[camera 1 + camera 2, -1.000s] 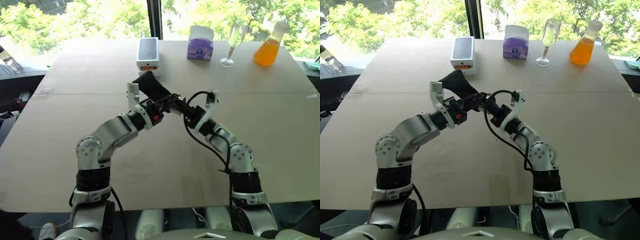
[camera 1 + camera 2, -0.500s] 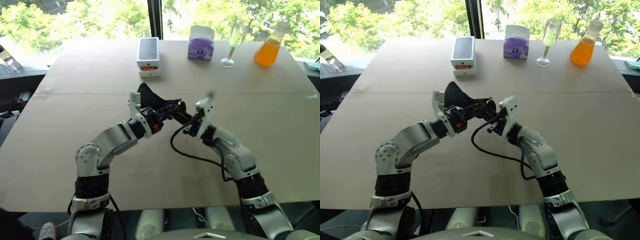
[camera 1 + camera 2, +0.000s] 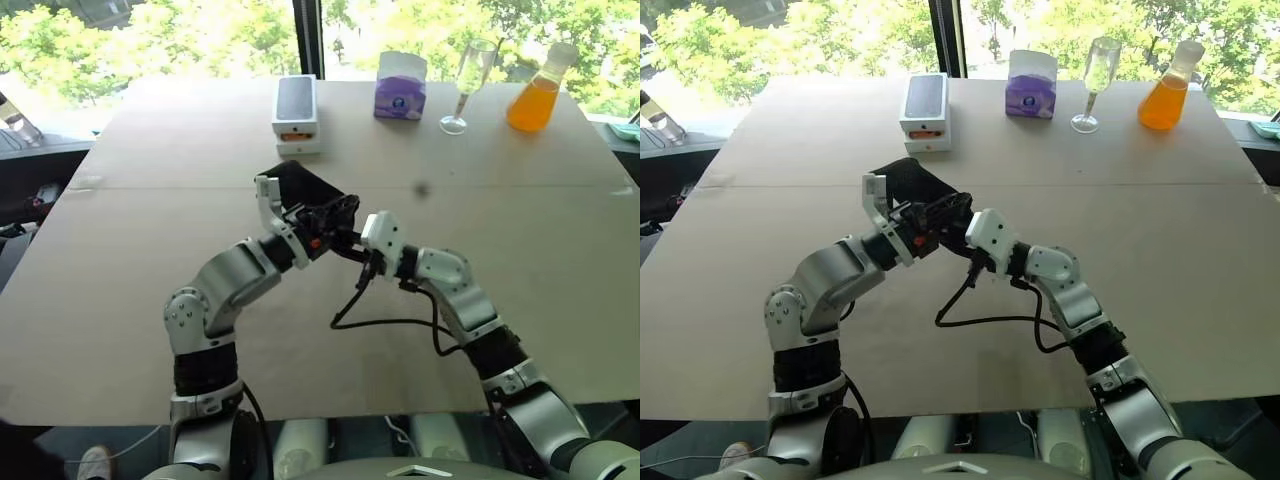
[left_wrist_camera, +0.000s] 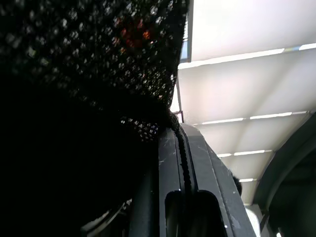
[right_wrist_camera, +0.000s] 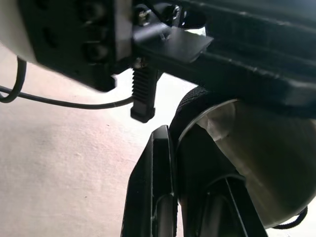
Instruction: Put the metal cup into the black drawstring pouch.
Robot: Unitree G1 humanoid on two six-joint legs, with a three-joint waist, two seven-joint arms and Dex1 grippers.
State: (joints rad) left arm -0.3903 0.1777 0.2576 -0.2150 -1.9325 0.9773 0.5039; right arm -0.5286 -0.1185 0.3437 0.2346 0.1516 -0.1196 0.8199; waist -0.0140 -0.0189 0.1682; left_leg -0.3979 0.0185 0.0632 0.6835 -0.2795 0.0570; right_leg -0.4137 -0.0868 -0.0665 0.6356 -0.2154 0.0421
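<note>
The black drawstring pouch is held above the middle of the table between both hands. My left gripper is shut on its fabric; in the left wrist view the weave lies against one finger. My right gripper meets it from the right, shut on the pouch's mouth edge. The metal cup shows as a shiny curved wall with that black rim wrapped round it, right beside my right fingers. In the eye views the cup is hidden behind pouch and hands.
Along the far edge of the beige table stand a white phone box, a purple tissue box, a tall stemmed glass and an orange flask. A black cable hangs in a loop between my right hand and forearm.
My right wrist has rolled over and the hand has shifted left and closer to me, against the left gripper. The pouch, which stuck up before, now lies lower and flatter.
</note>
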